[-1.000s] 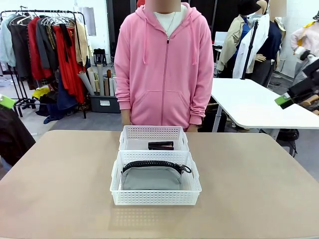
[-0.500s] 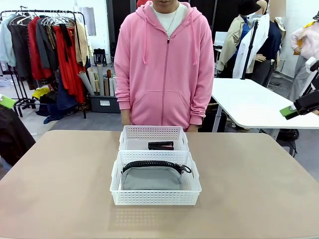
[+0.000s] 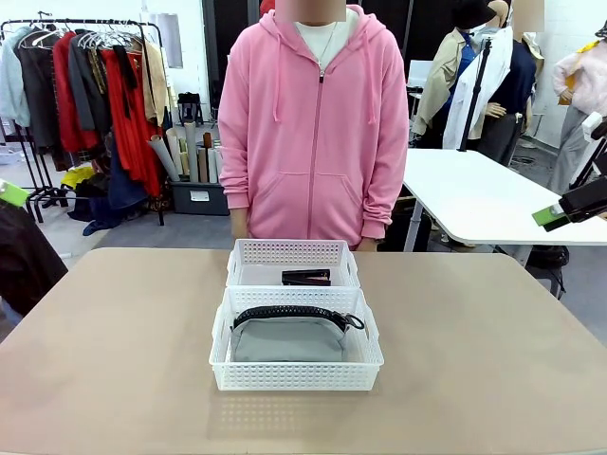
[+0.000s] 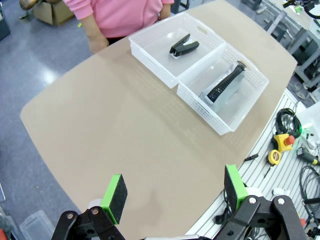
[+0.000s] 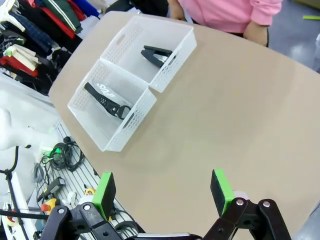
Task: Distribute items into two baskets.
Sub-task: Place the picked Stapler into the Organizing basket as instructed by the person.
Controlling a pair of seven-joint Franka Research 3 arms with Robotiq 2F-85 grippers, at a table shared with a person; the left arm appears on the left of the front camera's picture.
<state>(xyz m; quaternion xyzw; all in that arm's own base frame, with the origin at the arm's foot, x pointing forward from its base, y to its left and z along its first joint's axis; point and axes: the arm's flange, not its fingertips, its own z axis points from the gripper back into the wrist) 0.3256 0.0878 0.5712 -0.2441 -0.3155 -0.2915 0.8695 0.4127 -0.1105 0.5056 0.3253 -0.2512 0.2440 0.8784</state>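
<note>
Both baskets filled, tools clear of counter (image 3: pixel 493 379).
Front: grey pouch (image 3: pixel 287 338) in near basket (image 3: pixel 296 376), stapler (image 3: pixel 305 278) in far basket (image 3: pixel 292 252), person (image 3: pixel 313 123) behind. Left wrist: left tool (image 4: pixel 173 192) spread, holding nothing, high above counter. Right wrist: right tool (image 5: pixel 163 192) spread, holding nothing.

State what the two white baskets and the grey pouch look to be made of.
Two white lattice baskets, near and far: likely moulded plastic, given stiff perforated walls and a slight sheen. Flat grey pouch: apparently matte woven fabric, soft and sagging, with a black strap along its top.
</note>
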